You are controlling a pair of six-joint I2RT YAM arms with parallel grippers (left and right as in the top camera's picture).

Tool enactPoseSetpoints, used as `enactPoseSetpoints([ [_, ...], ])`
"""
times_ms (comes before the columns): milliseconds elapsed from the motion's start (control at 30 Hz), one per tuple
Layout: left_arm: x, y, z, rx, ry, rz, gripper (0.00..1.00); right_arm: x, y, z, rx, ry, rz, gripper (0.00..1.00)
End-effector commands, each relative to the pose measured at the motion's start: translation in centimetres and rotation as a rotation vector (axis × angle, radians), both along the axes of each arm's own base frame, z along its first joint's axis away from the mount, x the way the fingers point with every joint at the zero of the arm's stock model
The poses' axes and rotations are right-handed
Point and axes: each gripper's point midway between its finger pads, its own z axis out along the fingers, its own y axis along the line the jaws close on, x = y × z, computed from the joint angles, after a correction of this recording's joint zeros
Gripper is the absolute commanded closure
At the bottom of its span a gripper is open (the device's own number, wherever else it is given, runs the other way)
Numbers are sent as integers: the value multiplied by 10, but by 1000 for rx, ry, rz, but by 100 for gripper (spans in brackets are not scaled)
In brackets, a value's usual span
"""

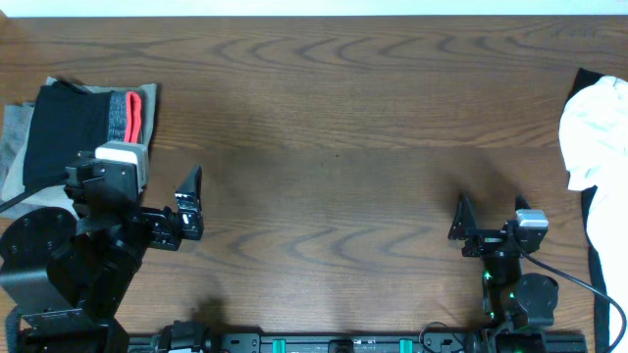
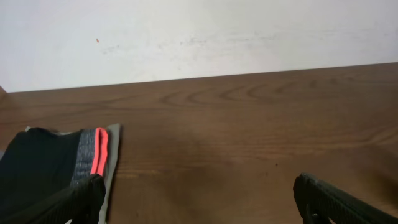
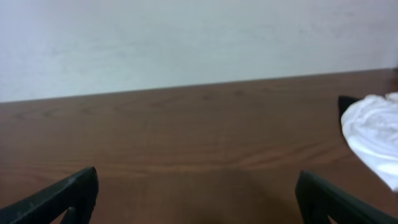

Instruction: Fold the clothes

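The black pants [image 1: 69, 123] lie folded at the table's far left, with the grey waistband and its red-orange edge [image 1: 133, 116] facing right. They also show in the left wrist view [image 2: 37, 168]. My left gripper [image 1: 137, 191] hovers just in front of them, open wide and empty [image 2: 199, 202], its left finger near the waistband. A crumpled white garment [image 1: 599, 127] lies at the far right edge and shows in the right wrist view [image 3: 373, 134]. My right gripper [image 1: 490, 211] is open and empty [image 3: 198, 193] near the front right, well left of the white garment.
A grey-tan fabric [image 1: 12, 137] pokes out from under the black pants at the left edge. A black cloth [image 1: 601, 265] lies under and below the white garment at the right edge. The wooden table [image 1: 324, 127] stretches between the two piles.
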Motion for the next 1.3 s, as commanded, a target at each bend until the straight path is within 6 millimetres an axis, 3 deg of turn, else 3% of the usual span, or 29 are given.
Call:
enactPoseSetpoints([
  [0, 0, 0, 1, -9, -3, 8, 2, 0, -2, -1, -3, 0, -5, 1],
  [1267, -1, 0, -1, -9, 4, 8, 2, 0, -2, -1, -19, -1, -4, 1],
])
